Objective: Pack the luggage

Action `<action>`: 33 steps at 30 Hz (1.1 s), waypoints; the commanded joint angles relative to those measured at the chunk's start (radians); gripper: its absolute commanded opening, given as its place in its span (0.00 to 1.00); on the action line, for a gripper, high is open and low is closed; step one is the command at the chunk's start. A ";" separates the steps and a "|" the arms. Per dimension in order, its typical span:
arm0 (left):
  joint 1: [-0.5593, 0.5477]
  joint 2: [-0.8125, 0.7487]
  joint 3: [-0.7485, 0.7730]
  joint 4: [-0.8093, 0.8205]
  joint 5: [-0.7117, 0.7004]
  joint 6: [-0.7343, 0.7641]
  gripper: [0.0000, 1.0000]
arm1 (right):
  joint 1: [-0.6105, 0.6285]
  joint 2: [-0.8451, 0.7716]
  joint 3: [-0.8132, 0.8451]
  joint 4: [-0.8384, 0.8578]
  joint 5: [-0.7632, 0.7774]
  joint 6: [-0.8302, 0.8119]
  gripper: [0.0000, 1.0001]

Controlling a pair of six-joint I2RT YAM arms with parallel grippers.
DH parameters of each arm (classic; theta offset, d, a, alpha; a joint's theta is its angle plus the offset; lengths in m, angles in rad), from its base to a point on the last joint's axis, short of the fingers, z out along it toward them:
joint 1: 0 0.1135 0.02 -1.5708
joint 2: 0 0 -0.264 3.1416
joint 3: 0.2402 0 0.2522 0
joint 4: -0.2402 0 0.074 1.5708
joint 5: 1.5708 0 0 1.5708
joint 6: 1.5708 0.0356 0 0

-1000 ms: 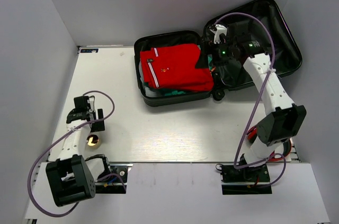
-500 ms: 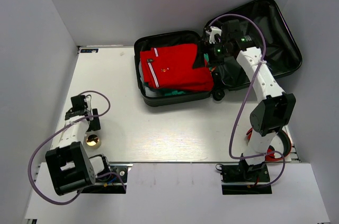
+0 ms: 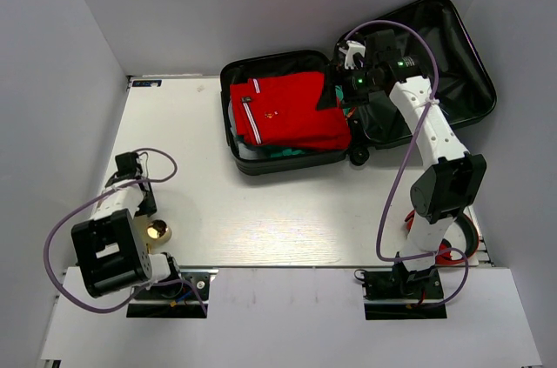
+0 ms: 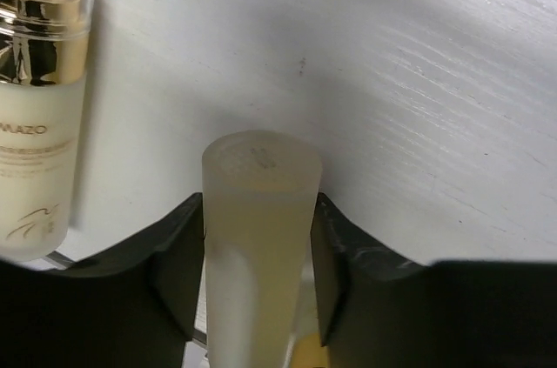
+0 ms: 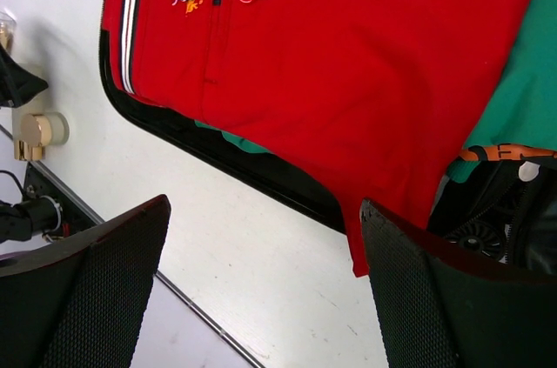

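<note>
- 1 luggage (image 3: 470, 81), lying open; 1 red shirt (image 5: 348, 55) atop 1 green garment (image 5: 513, 107).
- My L claw (image 4: 258, 211) pinches 1 frosted bottle (image 4: 261, 159); 2nd bottle (image 4: 35, 107) beside it.
- My R claw (image 5: 265, 203) spread wide, empty.

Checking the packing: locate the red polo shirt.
Top view: the red fabric polo shirt lies in the left half of the open black hard-shell suitcase, on green clothing.

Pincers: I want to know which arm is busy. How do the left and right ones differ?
The left pincer is shut on a frosted bottle; the right pincer is open and holds nothing. The left is by the table's left edge; the right hangs over the red shirt in the luggage. Both have black fingers.
</note>
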 commanded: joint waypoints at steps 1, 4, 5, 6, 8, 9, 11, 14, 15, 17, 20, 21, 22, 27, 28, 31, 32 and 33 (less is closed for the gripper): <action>0.004 0.033 -0.002 -0.041 0.063 -0.050 0.36 | -0.003 -0.019 0.022 0.005 0.009 0.016 0.90; -0.001 0.027 0.046 -0.050 0.070 -0.094 0.00 | -0.004 -0.036 -0.004 0.021 0.014 0.019 0.90; -0.004 0.026 0.060 -0.053 0.066 -0.104 0.00 | -0.006 -0.040 -0.012 0.027 0.012 0.019 0.90; -0.007 0.021 0.073 -0.053 0.060 -0.116 0.00 | -0.006 -0.054 -0.032 0.033 0.011 0.019 0.90; -0.019 0.006 0.143 -0.072 0.058 -0.128 0.00 | -0.006 -0.066 -0.075 0.051 0.003 0.025 0.90; -0.030 -0.013 0.160 -0.078 0.064 -0.131 0.00 | -0.004 -0.082 -0.084 0.072 -0.006 0.031 0.90; -0.042 -0.049 0.226 -0.069 0.090 -0.130 0.00 | -0.006 -0.092 -0.116 0.083 -0.020 0.044 0.90; -0.058 -0.117 0.313 -0.064 0.165 -0.160 0.00 | -0.009 -0.117 -0.145 0.093 -0.017 0.048 0.90; -0.062 -0.128 0.344 -0.066 0.193 -0.159 0.00 | -0.009 -0.120 -0.167 0.097 -0.015 0.050 0.90; -0.078 -0.161 0.369 -0.038 0.276 -0.168 0.00 | -0.012 -0.140 -0.187 0.111 -0.018 0.056 0.90; -0.114 -0.180 0.380 0.010 0.386 -0.185 0.00 | -0.014 -0.166 -0.242 0.149 -0.024 0.062 0.90; -0.122 -0.180 0.384 0.037 0.444 -0.202 0.00 | -0.015 -0.175 -0.263 0.158 -0.026 0.068 0.90; -0.159 -0.179 0.389 0.063 0.458 -0.205 0.00 | -0.021 -0.184 -0.283 0.183 -0.027 0.070 0.90; -0.259 -0.125 0.491 0.157 0.505 -0.262 0.00 | -0.027 -0.212 -0.339 0.220 -0.046 0.088 0.90; -0.283 -0.114 0.507 0.189 0.511 -0.294 0.00 | -0.027 -0.214 -0.343 0.229 -0.052 0.090 0.90; -0.337 -0.035 0.618 0.267 0.447 -0.369 0.00 | -0.035 -0.226 -0.371 0.252 -0.064 0.102 0.90; -0.387 0.010 0.646 0.292 0.439 -0.416 0.00 | -0.038 -0.227 -0.379 0.255 -0.069 0.102 0.90; -0.398 0.034 0.710 0.293 0.428 -0.435 0.00 | -0.037 -0.232 -0.383 0.255 -0.072 0.102 0.90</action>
